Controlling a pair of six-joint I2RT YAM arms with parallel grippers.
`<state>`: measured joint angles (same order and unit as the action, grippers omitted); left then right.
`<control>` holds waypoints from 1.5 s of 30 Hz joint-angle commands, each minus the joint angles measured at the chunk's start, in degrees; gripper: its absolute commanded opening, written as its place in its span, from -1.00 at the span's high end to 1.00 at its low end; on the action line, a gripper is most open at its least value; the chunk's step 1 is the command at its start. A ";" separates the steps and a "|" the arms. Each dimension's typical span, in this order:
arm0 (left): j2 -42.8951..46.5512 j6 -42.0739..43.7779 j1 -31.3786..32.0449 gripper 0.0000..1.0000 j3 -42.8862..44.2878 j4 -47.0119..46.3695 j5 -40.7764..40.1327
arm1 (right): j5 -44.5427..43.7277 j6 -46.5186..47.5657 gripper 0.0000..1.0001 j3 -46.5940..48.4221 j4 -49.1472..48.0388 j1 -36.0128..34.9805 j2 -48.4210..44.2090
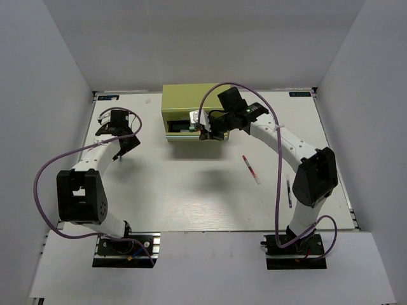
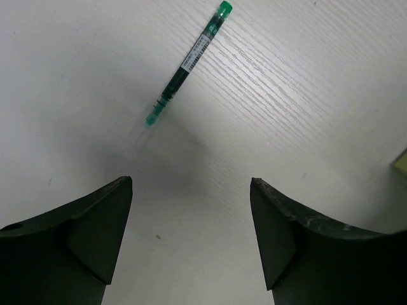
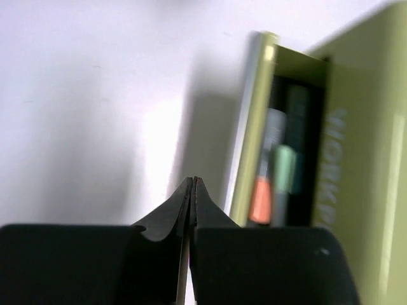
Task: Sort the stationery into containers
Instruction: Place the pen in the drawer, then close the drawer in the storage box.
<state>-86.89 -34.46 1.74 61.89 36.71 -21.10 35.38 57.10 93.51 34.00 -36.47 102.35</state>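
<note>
The olive tool chest (image 1: 186, 101) stands at the back middle with a front drawer (image 1: 183, 130) pulled out. In the right wrist view the drawer (image 3: 253, 127) holds an orange-capped marker (image 3: 261, 200) and a pale green marker (image 3: 284, 166). My right gripper (image 1: 206, 132) (image 3: 193, 182) is shut and empty, just in front of the drawer's front panel. My left gripper (image 1: 122, 145) (image 2: 191, 184) stands open over bare table. A thin green pen (image 2: 187, 60) lies ahead of it, apart from the fingers. A red-white pen (image 1: 250, 169) and a dark blue pen (image 1: 289, 194) lie on the table at the right.
The white table (image 1: 191, 190) is walled in at the back and both sides. A corner of the chest (image 2: 402, 164) shows at the right edge of the left wrist view. The right arm's purple cable (image 1: 254, 95) loops above the chest.
</note>
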 commanded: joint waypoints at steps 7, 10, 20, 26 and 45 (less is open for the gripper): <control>-3.02 4.75 -3.76 -0.65 1.92 -4.80 3.35 | 4.36 0.77 1.00 8.88 8.90 -2.03 9.09; -3.54 6.06 -5.16 -0.73 1.92 -4.80 3.35 | -1.18 -3.73 1.00 7.47 2.66 -2.38 10.59; -4.69 6.60 -8.94 -0.82 1.22 -7.52 9.58 | -28.42 -16.93 1.00 8.17 -17.91 -3.08 16.39; -2.23 5.99 -7.72 -0.82 -1.41 -14.02 23.46 | -37.20 -17.64 1.00 9.76 -21.25 -2.64 18.41; 4.71 -29.84 6.60 -0.82 -21.17 -47.67 41.50 | -14.37 -21.49 -0.19 -11.59 -30.28 -0.27 -1.34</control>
<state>-85.95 -52.12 5.63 45.23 1.26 20.43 14.92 38.15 83.50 12.82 -37.21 108.16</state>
